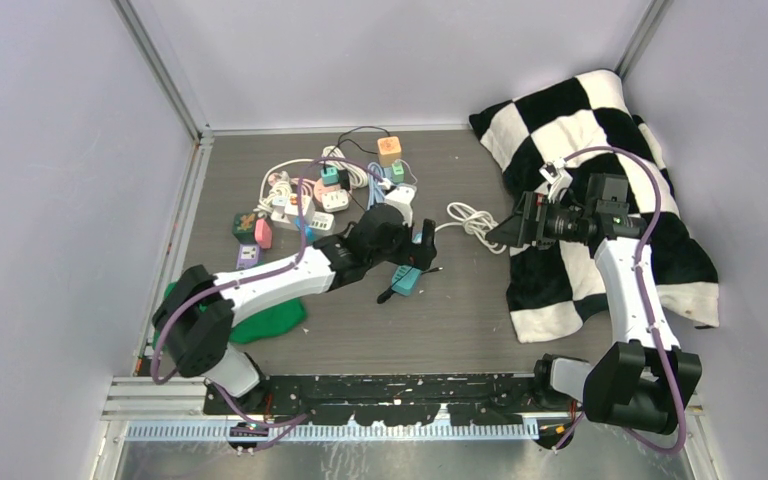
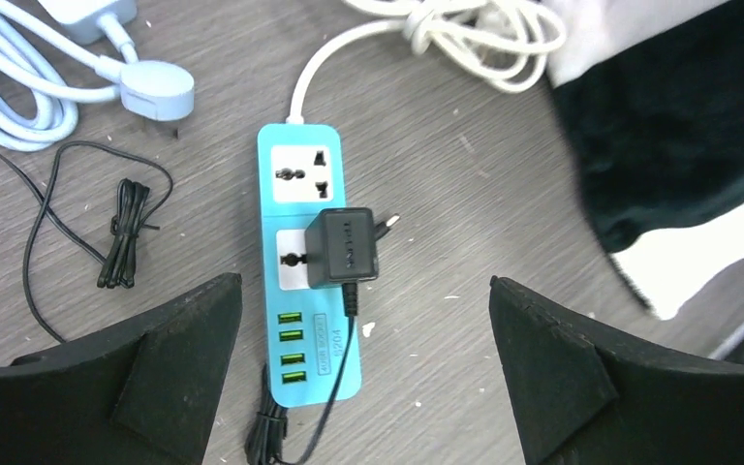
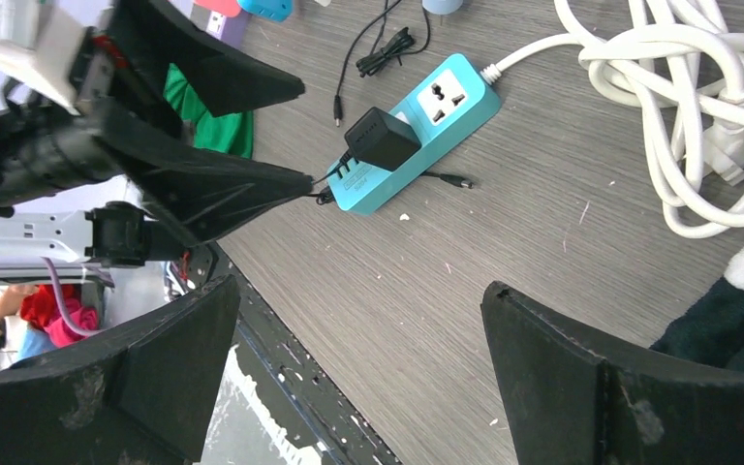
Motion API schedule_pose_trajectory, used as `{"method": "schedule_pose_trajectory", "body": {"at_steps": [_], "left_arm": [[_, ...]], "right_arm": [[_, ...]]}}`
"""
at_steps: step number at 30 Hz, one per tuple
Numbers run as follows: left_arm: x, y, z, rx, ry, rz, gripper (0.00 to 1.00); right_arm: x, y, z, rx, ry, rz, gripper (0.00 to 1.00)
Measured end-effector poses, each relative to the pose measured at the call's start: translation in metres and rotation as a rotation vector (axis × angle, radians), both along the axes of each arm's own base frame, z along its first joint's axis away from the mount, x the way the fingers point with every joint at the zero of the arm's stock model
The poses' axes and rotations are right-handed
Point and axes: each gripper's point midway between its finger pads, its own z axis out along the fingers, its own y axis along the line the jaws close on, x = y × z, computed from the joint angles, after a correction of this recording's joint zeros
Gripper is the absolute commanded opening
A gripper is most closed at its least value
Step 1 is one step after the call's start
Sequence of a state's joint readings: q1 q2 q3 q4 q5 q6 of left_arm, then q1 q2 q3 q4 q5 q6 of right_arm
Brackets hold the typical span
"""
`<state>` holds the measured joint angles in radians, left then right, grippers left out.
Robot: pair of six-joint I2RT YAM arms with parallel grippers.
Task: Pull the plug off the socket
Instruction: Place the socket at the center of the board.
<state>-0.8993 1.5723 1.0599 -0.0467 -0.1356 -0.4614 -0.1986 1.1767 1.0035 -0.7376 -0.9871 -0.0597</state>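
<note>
Bright even light; soft shadows; mostly sharp.

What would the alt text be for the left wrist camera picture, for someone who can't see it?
A black plug lies tipped on a teal power strip, one pin showing, on a grey table. The left gripper hangs above, open and empty; a white cable bundle lies beyond.

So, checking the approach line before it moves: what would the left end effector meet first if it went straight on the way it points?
Most likely the black square charger plug lying on the turquoise plastic power strip, centred ahead in the wrist view; depth is uncertain.
</note>
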Motion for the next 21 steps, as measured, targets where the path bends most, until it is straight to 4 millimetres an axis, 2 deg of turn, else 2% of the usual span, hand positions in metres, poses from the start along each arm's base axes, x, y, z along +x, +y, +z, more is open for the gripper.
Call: {"method": "schedule_pose_trajectory", "body": {"at_steps": [3,5,10,13,15,21], "left_arm": [[0.0,0.006,0.022,-0.07,-0.002,0.046,1.0],[0.0,0.014,0.029,-0.121,0.017,0.076,1.0],[0.009,0.048,0.029,-0.239,0.093,0.206,0.98],[0.012,0.053,0.031,-0.257,0.111,0.234,0.95],[0.011,0.05,0.036,-0.252,0.121,0.221,0.9],[0.015,0.027,0.059,-0.238,0.093,0.161,0.87]], "right_arm": [[0.003,0.001,-0.002,0.022,0.013,-0.003,1.0],[0.004,0.003,-0.004,0.046,0.029,-0.007,1.0],[0.011,0.01,-0.009,0.109,0.08,-0.009,1.0],[0.019,0.016,-0.014,0.141,0.115,-0.003,0.97],[0.025,0.02,-0.021,0.159,0.148,0.002,0.88],[0.049,0.034,-0.048,0.182,0.292,0.023,0.58]]}}
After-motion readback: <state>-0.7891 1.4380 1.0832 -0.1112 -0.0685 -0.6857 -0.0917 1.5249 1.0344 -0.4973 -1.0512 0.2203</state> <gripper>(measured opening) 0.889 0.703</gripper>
